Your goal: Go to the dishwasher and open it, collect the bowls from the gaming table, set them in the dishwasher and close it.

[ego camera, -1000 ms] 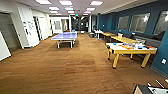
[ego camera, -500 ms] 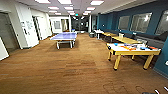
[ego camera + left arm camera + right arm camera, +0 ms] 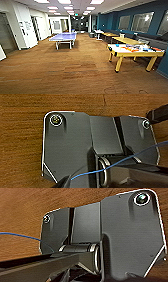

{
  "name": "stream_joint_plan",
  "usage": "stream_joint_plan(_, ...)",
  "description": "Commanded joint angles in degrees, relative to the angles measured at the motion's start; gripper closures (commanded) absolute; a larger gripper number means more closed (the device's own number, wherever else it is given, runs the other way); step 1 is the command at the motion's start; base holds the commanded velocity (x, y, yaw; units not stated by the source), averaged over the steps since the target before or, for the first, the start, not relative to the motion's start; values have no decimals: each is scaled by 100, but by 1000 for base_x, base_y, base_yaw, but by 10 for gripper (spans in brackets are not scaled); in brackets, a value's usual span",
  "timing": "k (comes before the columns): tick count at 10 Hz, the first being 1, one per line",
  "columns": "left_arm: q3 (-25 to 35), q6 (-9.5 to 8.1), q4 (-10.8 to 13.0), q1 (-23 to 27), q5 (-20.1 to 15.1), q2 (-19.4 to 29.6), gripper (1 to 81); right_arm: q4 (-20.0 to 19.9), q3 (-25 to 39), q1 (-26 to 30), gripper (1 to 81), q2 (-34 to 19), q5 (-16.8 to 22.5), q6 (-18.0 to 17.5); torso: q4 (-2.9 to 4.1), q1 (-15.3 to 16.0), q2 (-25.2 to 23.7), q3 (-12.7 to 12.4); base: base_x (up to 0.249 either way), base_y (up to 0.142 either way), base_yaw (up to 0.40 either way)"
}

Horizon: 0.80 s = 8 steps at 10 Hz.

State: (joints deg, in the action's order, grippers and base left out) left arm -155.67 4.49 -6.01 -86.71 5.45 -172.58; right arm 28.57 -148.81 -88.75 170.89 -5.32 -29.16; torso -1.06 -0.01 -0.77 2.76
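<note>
**Open recreation hall, wood-plank floor ahead, gaming table at right**

1. Head view. A wide brown wood-plank floor [image 3: 75, 72] spans the foreground. A blue table-tennis table [image 3: 63, 37] stands at mid-distance, left of centre, with its long axis running away from the camera toward the far corridor.

2. Right side. A yellow wooden table [image 3: 135, 52] on splayed yellow legs stands nearest, with its long axis running roughly across the picture, near end toward the camera's left. Flat colourful items [image 3: 136, 48] lie on its pale top; their type cannot be determined. Behind it, further yellow tables [image 3: 126, 40] line up along the dark blue wall [image 3: 110, 22], which carries framed windows [image 3: 141, 22]. A small white table [image 3: 98, 32] stands beyond them.

3. Left side. White walls and doors [image 3: 27, 30] border the floor. Ceiling light panels [image 3: 65, 7] run toward the far end.

4. Task items. The long white-topped gaming table is the nearest table on the right. The dishwasher and the bowls cannot be identified at this moment, so their orientation cannot be stated.

5. Left wrist view. The dark robot plate hangs over the plank floor [image 3: 22, 144], and a thin blue cable [image 3: 125, 160] crosses it. State of the left pincer: cannot tell.

6. Right wrist view. The plate again hangs above the plank floor [image 3: 37, 203], with a blue cable [image 3: 20, 235] at its edge. State of the right pincer: cannot tell.
</note>
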Motion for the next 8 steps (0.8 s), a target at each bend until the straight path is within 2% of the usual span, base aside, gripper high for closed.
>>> stream_joint_plan(1,11,8,-14,264,-299,-5,10,8,37,274,10,-17,215,-2,0,1,0,0,227,0,0)
stream_joint_plan(8,11,17,12,264,-290,-5,10,-1,29,318,10,1,233,-37,0,1,0,0,227,0,0)
